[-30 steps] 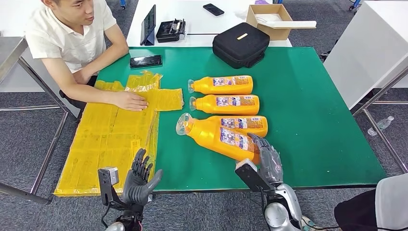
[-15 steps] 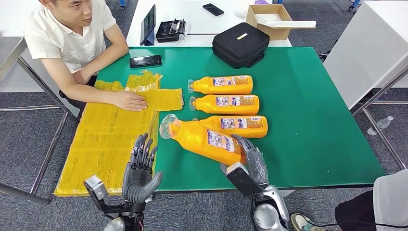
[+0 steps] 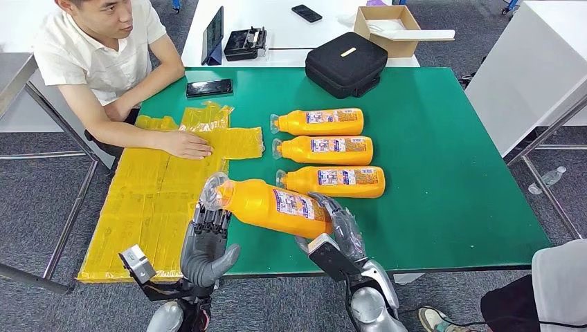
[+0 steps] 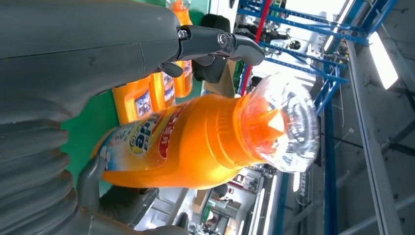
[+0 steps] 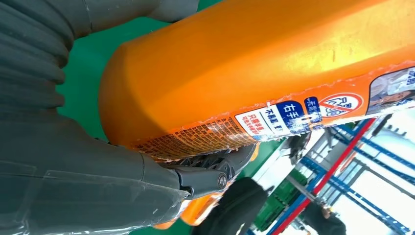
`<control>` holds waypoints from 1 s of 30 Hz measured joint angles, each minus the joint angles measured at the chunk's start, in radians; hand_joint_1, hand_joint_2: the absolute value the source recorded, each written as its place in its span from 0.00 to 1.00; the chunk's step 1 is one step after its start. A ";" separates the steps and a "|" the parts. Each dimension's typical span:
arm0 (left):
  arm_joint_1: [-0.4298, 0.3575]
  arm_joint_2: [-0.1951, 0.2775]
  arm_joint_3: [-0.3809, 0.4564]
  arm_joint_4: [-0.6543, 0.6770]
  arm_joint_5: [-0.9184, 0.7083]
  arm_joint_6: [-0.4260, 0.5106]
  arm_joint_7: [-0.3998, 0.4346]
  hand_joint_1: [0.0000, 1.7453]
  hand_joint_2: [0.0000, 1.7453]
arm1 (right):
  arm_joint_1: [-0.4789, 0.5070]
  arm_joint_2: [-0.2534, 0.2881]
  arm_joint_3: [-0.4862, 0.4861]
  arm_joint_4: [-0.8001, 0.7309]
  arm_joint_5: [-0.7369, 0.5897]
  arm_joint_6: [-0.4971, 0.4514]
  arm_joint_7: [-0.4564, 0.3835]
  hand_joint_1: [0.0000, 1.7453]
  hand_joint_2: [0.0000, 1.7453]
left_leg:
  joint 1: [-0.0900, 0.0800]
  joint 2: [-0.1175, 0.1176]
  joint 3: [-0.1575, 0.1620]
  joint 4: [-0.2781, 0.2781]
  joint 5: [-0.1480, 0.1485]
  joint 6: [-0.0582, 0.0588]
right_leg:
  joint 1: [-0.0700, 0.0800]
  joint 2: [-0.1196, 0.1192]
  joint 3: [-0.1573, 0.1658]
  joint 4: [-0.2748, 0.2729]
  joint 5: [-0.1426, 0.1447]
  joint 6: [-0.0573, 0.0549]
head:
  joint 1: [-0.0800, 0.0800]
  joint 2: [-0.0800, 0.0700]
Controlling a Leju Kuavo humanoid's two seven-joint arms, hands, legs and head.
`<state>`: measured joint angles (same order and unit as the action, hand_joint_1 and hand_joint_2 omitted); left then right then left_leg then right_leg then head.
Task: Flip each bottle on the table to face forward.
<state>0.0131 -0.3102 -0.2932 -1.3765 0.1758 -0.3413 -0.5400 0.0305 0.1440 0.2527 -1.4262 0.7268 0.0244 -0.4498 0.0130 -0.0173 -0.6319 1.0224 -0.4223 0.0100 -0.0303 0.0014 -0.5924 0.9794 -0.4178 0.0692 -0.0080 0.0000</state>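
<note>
My right hand (image 3: 337,232) has its fingers (image 5: 215,161) wrapped round the base end of the fourth bottle (image 3: 266,205), lifted off the green bench (image 3: 443,159) and carried toward my left side, cap end leading. Held by the base bc that leaves the neck free for a handover. Left hand (image 3: 206,249) sits under the clear cap (image 4: 281,122), palm up, fingers (image 4: 220,44) spread wide w/ nothing in them yet; thumb and fingers bracket the neck, not touching as far as I can tell. Prob it's there to take the neck so I can roll the bottle label-up.

Other three bottles (image 3: 325,149) lie in a neat row mid-bench, caps left, labels up, so those look done. Person's hand (image 3: 185,145) rests on the yellow bags (image 3: 159,200), well apart from my reach.
</note>
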 joint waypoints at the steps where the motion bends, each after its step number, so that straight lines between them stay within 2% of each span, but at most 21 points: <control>1: -0.004 0.000 -0.002 0.003 0.005 -0.001 0.000 0.00 1.00 | -0.007 0.001 0.006 0.004 -0.005 0.001 0.000 1.00 1.00 | 0.000 0.000 0.000 0.000 0.000 0.000 | 0.000 0.000 0.000 0.000 0.000 0.000 | 0.000 0.000; 5: -0.015 0.000 -0.011 0.019 0.061 -0.024 0.027 0.00 1.00 | -0.035 0.004 0.034 0.026 -0.033 0.016 -0.005 1.00 1.00 | 0.000 0.000 0.000 0.000 0.000 0.000 | 0.000 0.000 0.000 0.000 0.000 0.000 | 0.000 0.000; 13: -0.045 0.002 -0.031 0.050 0.041 -0.019 0.015 0.00 1.00 | -0.081 0.014 0.100 0.051 -0.046 0.017 -0.008 1.00 1.00 | 0.000 0.000 0.000 0.000 0.000 0.000 | 0.000 0.000 0.000 0.000 0.000 0.000 | 0.000 0.000; 19: -0.053 0.002 -0.033 0.062 0.043 -0.016 0.014 0.00 1.00 | -0.086 0.018 0.122 0.055 -0.064 0.032 -0.010 0.97 1.00 | 0.000 0.000 0.000 0.000 0.000 0.000 | 0.000 0.000 0.000 0.000 0.000 0.000 | 0.000 0.000; 30: -0.059 0.002 -0.036 0.072 0.048 -0.016 0.014 0.00 1.00 | -0.087 0.018 0.138 0.055 -0.088 0.048 -0.011 1.00 1.00 | 0.000 0.000 0.000 0.000 0.000 0.000 | 0.000 0.000 0.000 0.000 0.000 0.000 | 0.000 0.000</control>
<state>-0.0458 -0.3078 -0.3288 -1.3049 0.2241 -0.3573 -0.5260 -0.0569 0.1621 0.3905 -1.3710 0.6386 0.0726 -0.4604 0.0130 -0.0173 -0.6323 1.0225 -0.4220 0.0101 -0.0303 0.0014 -0.5928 0.9794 -0.4176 0.0693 -0.0080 0.0000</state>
